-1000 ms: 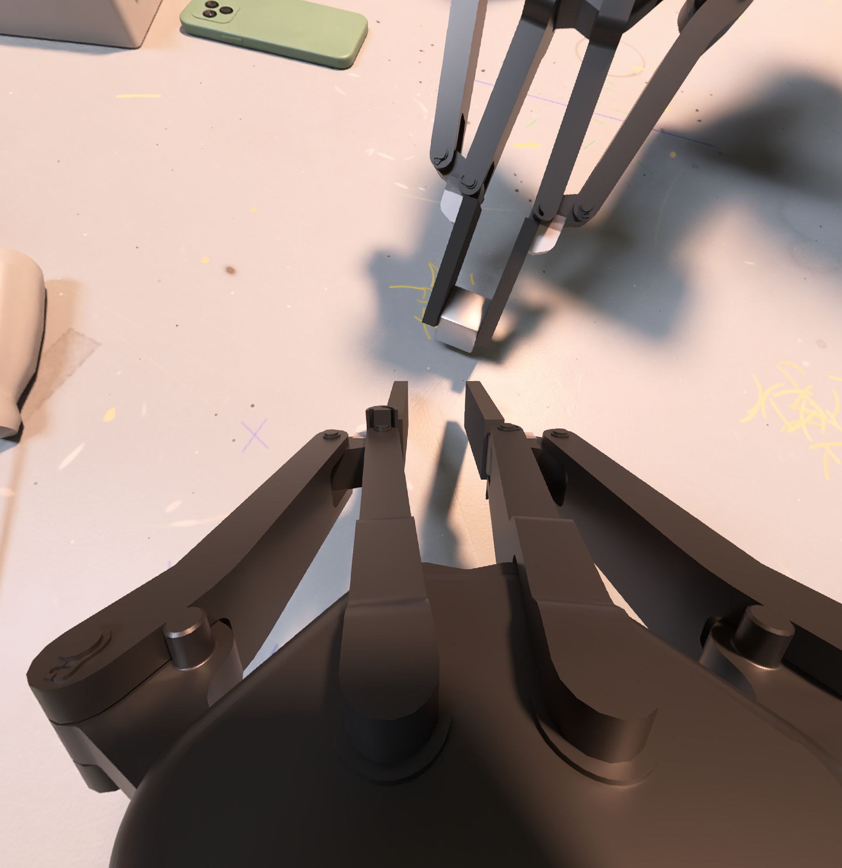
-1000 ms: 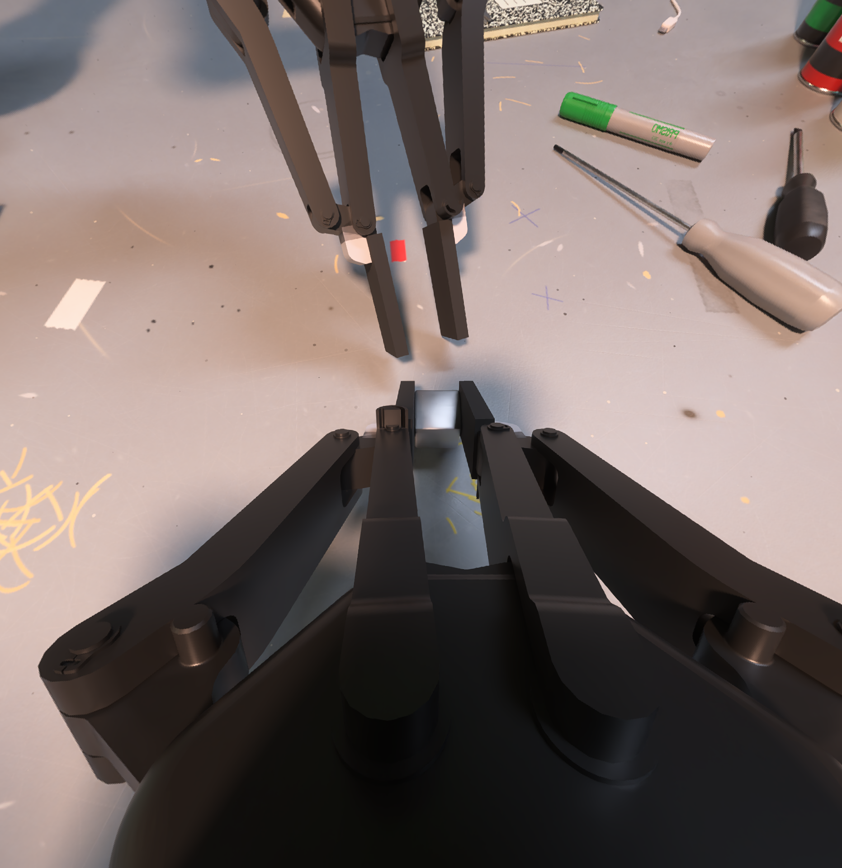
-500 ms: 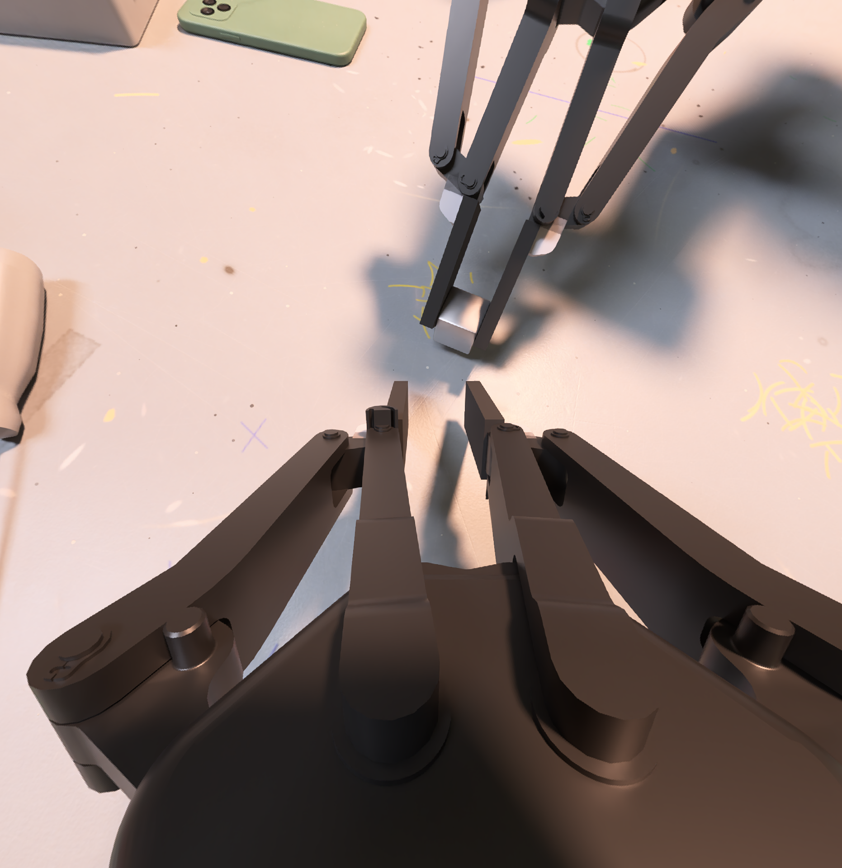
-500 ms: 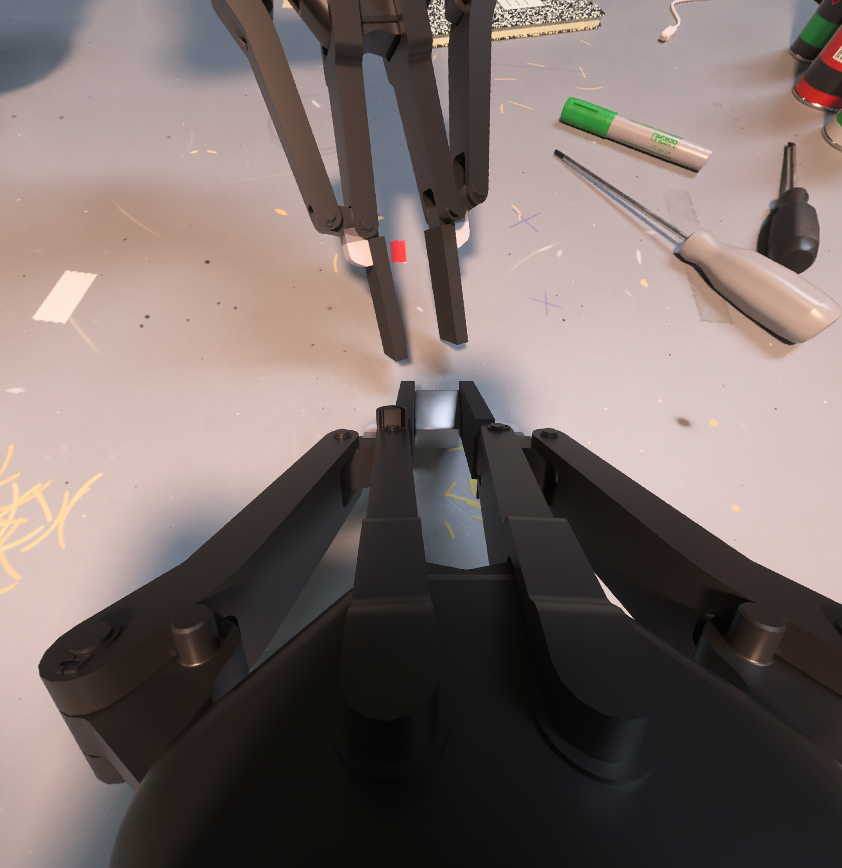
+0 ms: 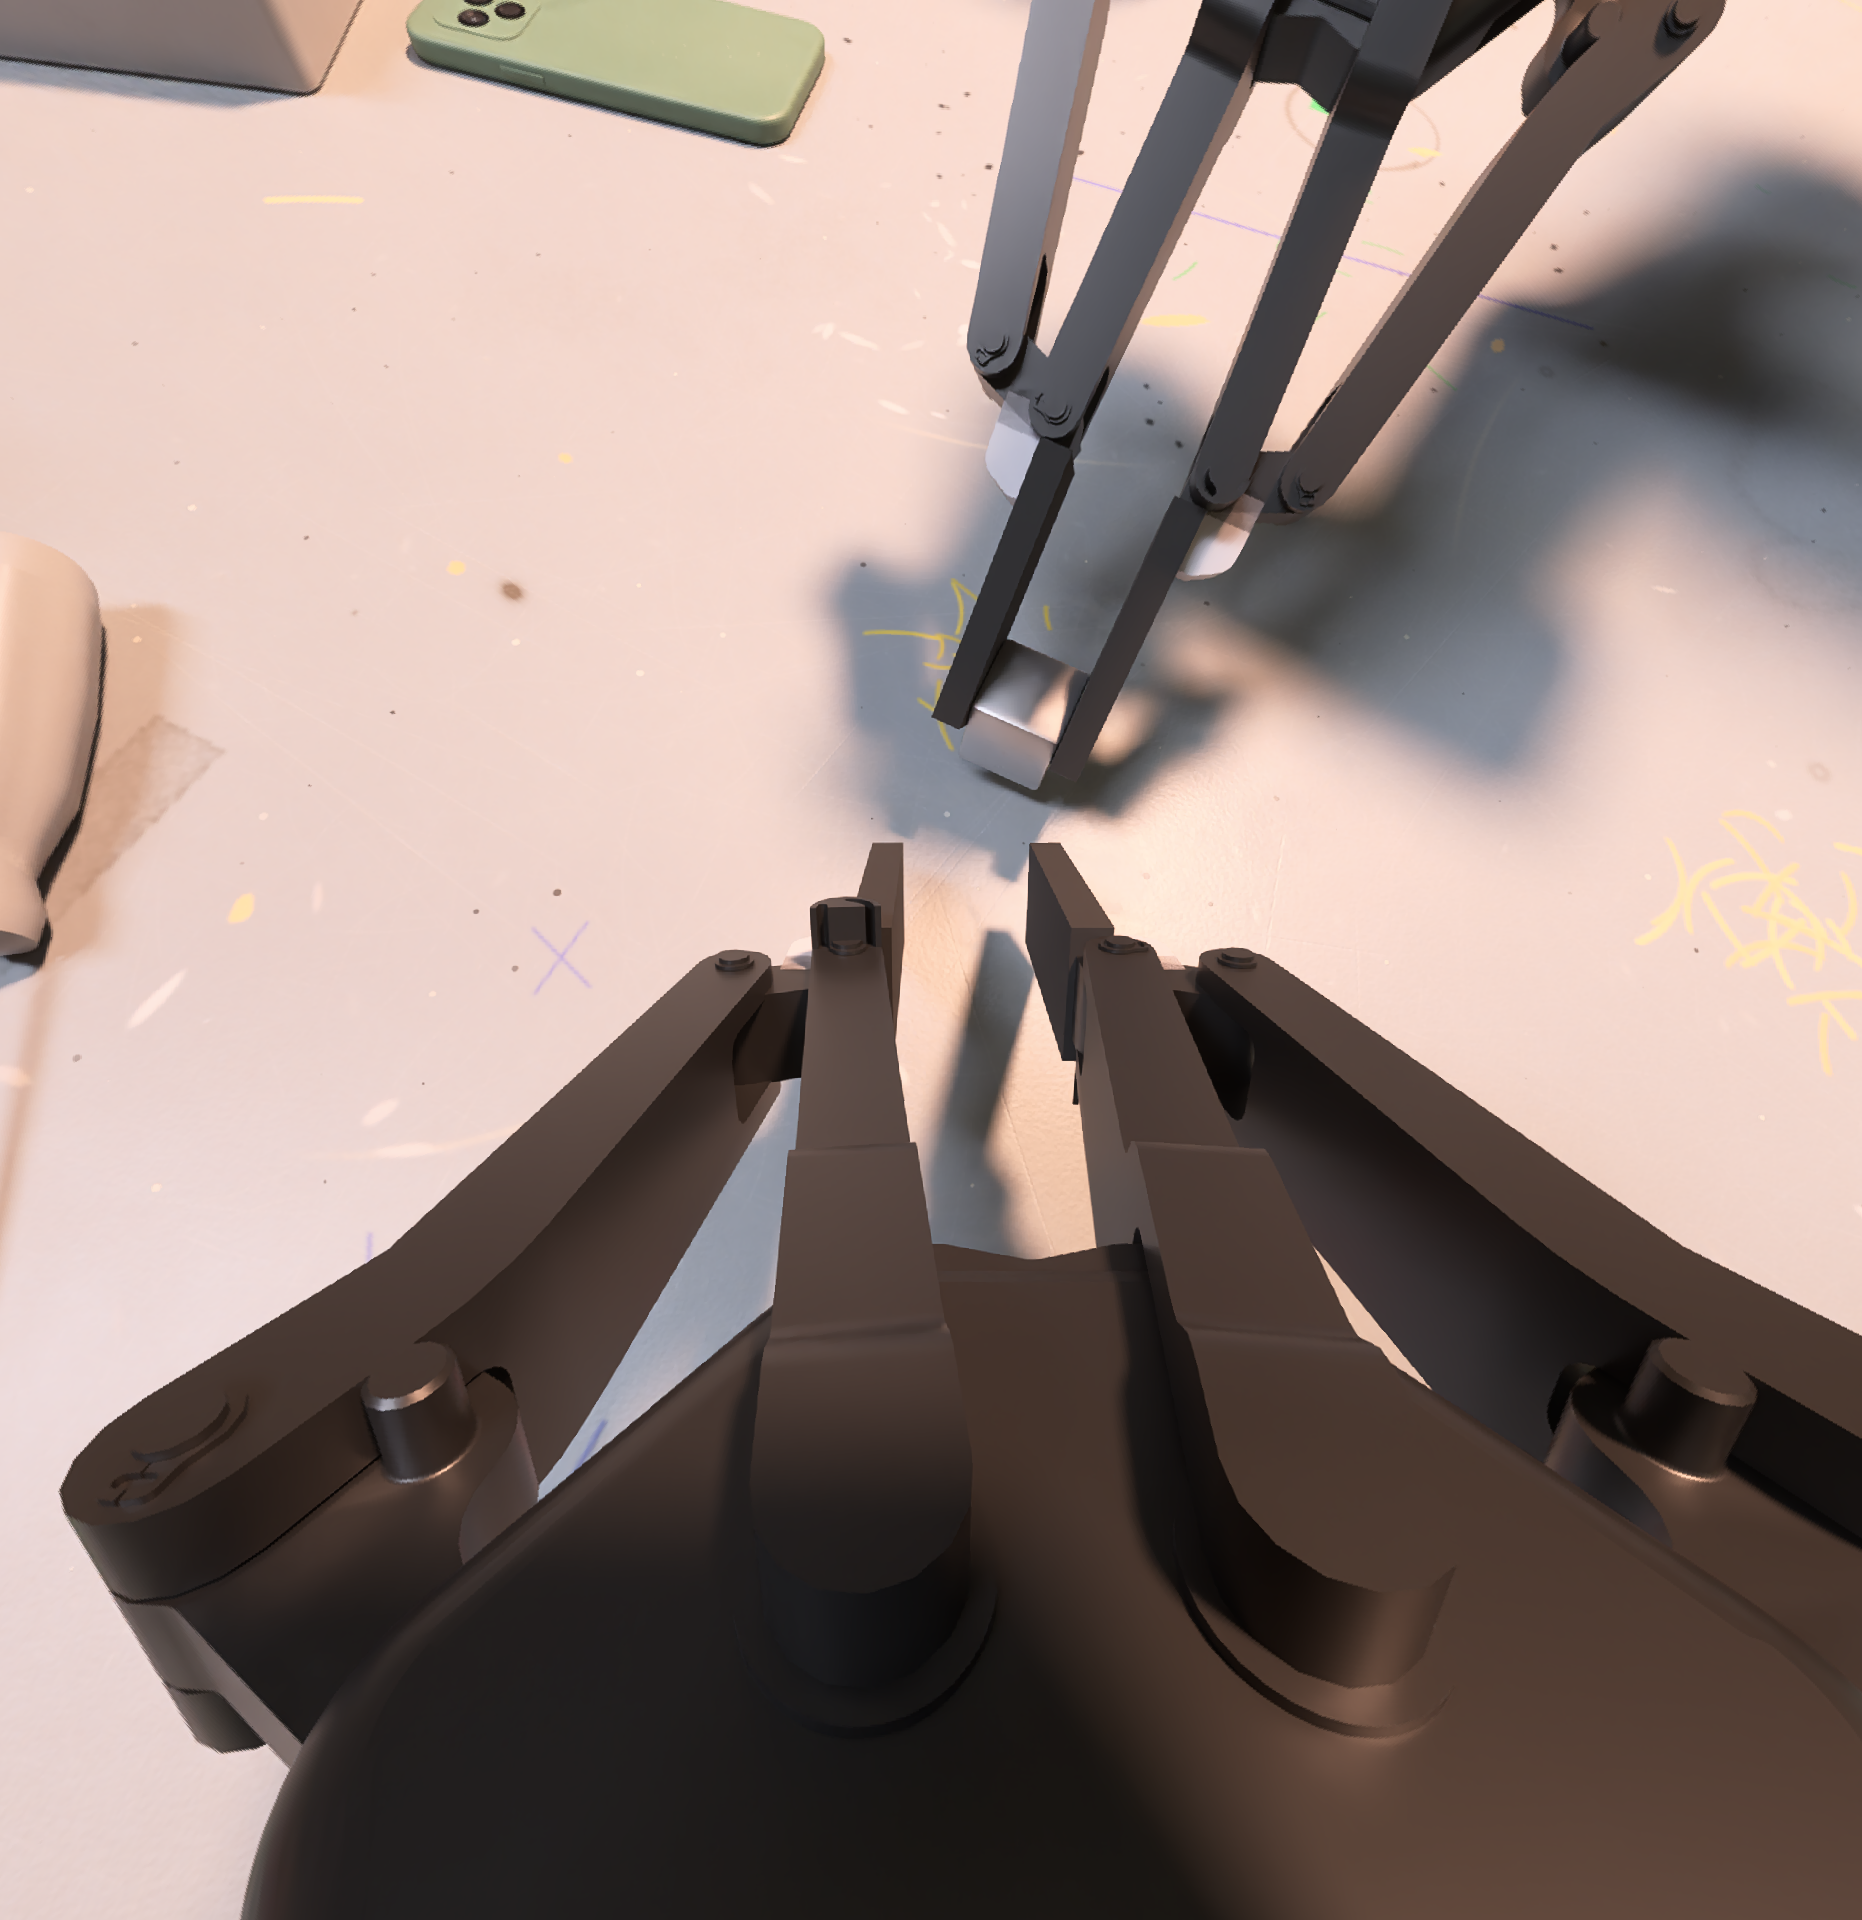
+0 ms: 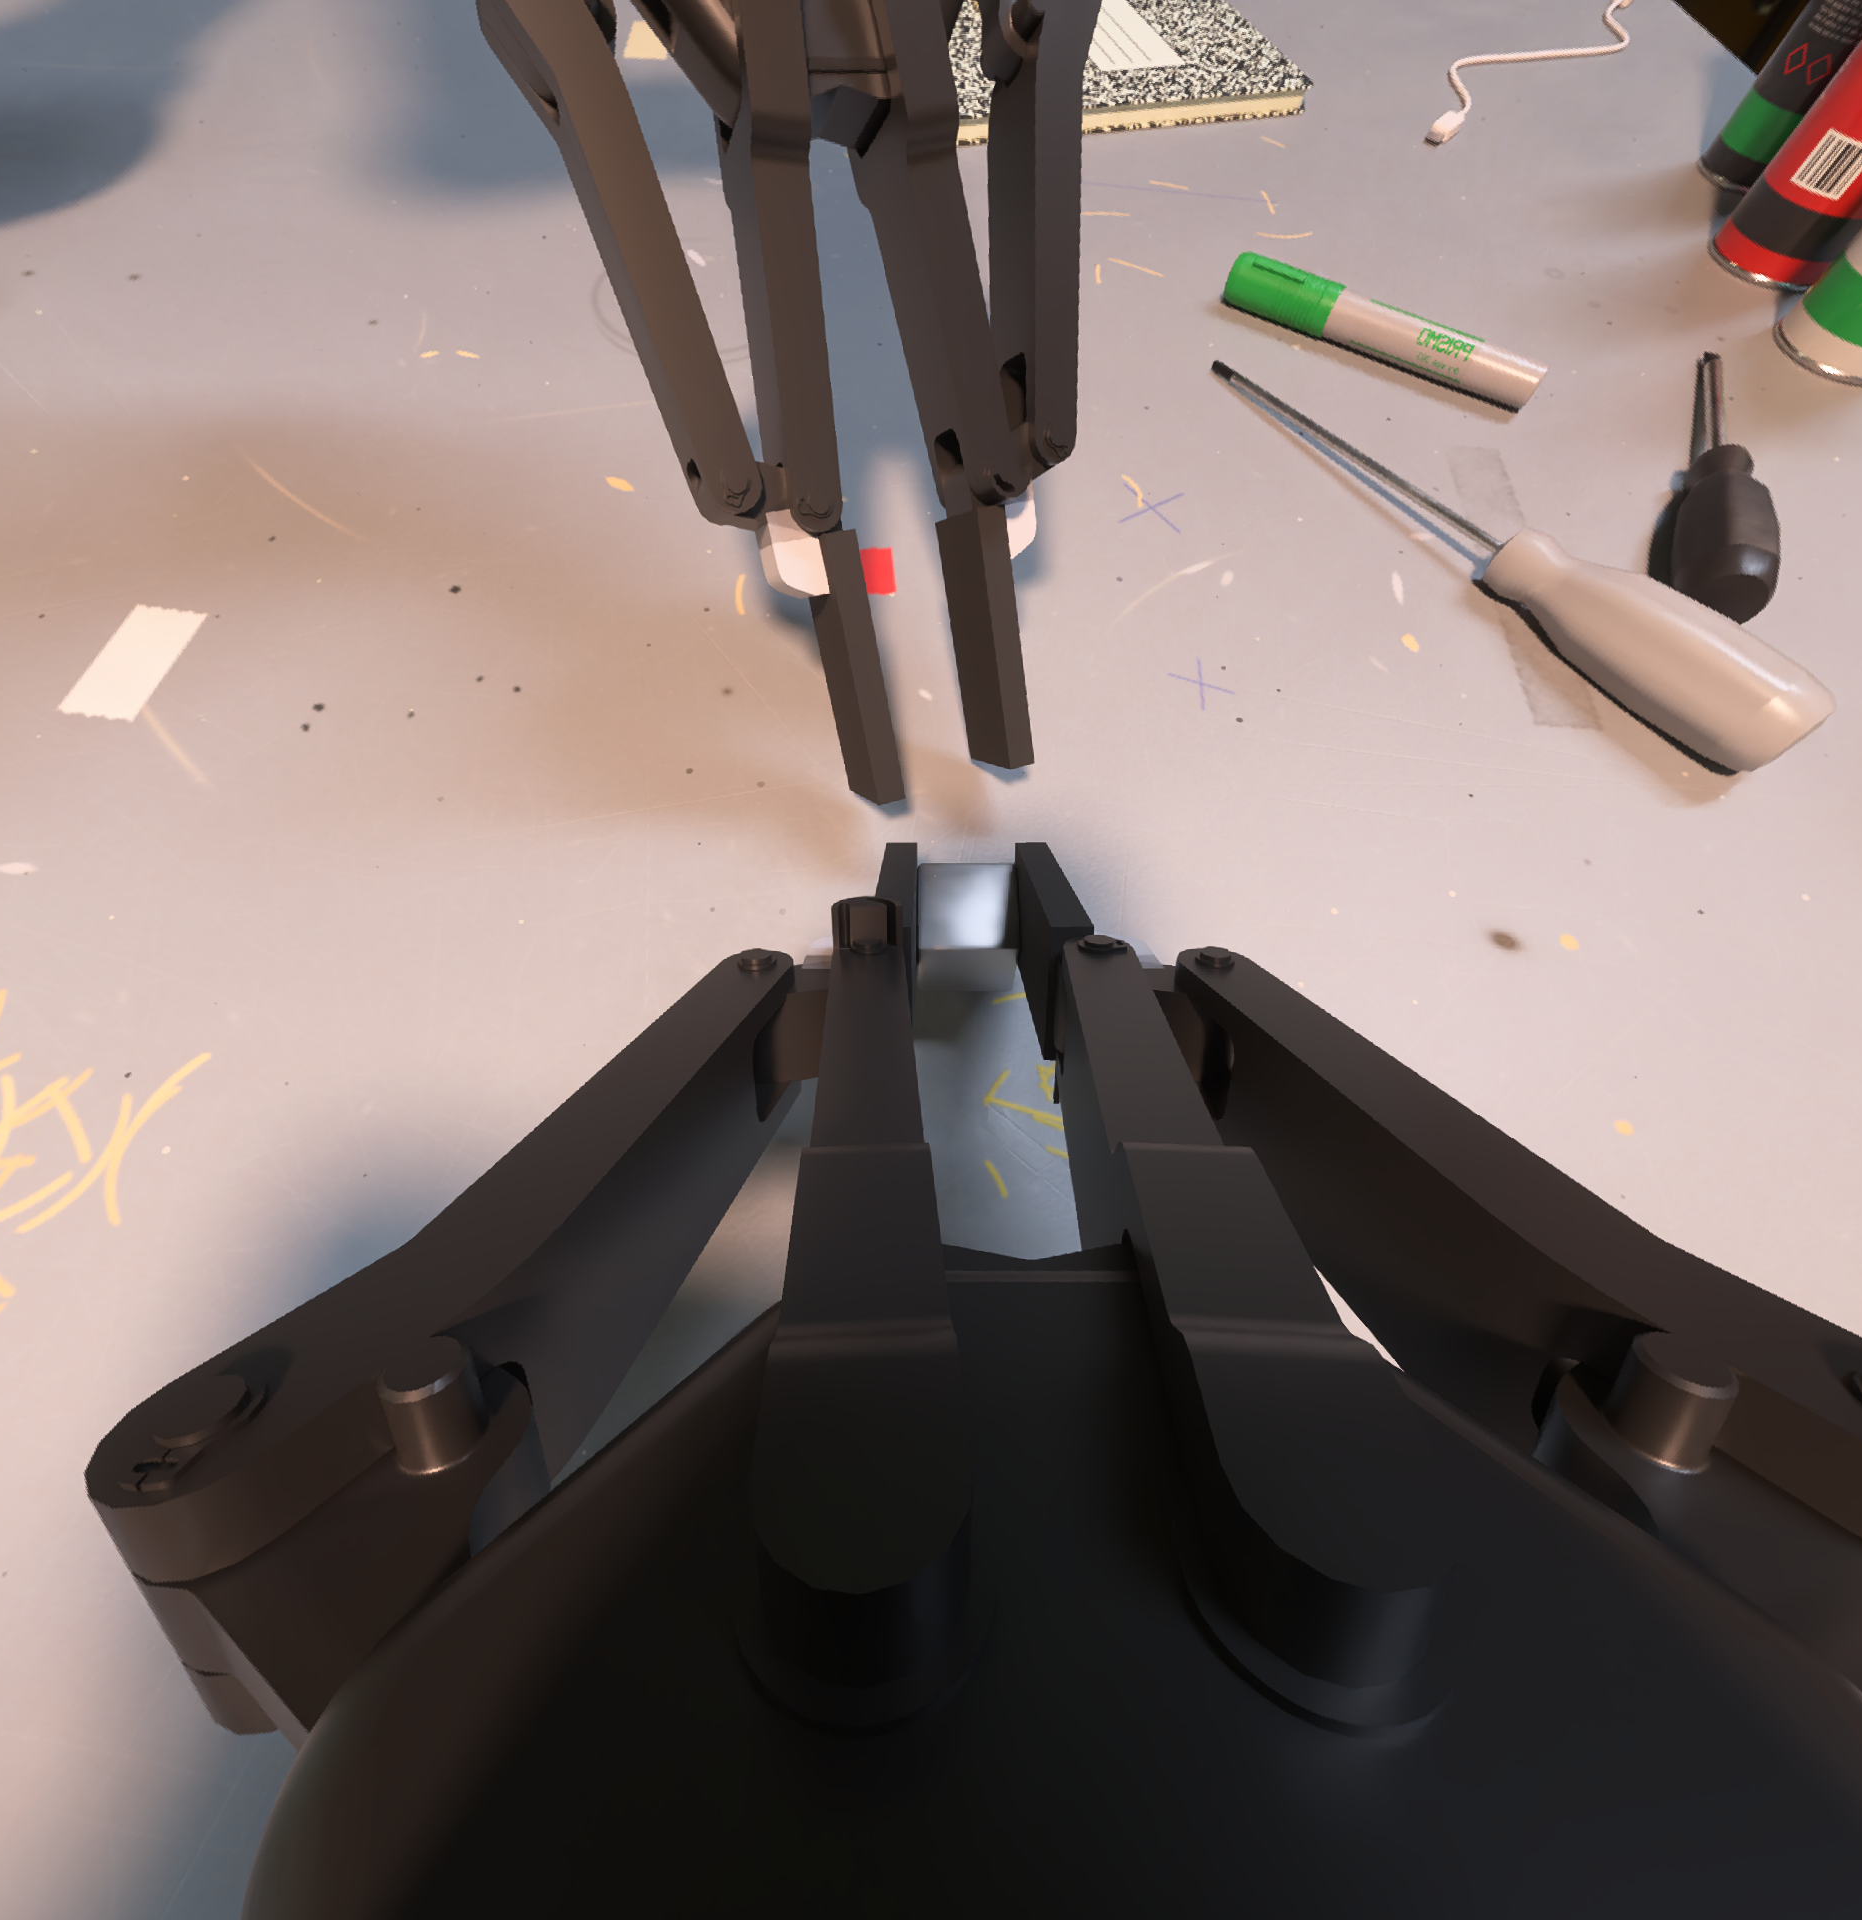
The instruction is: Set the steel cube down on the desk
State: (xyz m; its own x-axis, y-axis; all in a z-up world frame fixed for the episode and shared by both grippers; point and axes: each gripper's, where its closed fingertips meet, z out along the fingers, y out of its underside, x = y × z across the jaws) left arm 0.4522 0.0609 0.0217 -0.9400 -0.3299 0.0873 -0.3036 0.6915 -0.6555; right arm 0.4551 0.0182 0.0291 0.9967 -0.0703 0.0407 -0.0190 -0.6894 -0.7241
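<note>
The steel cube (image 6: 963,920) is small and shiny and sits clamped between the fingertips of my right gripper (image 6: 963,862). In the left wrist view the cube (image 5: 1010,717) hangs very low over the desk (image 5: 491,416) in the right gripper (image 5: 1010,743), right above its own shadow; I cannot tell whether it touches. My left gripper (image 5: 963,862) is empty, its fingers a narrow gap apart, just short of the cube. It also shows in the right wrist view (image 6: 942,779), pointing down just beyond the cube.
A green phone (image 5: 615,62) and a white box (image 5: 158,42) lie far left. A white-handled screwdriver (image 6: 1654,665), black screwdriver (image 6: 1722,530), green marker (image 6: 1374,332), spray cans (image 6: 1820,187), notebook (image 6: 1166,62) and cable (image 6: 1509,62) lie beyond the grippers.
My right gripper has shifted slightly with the cube still in its grip; the tools slide a little down and left in its view. The left gripper has not moved.
</note>
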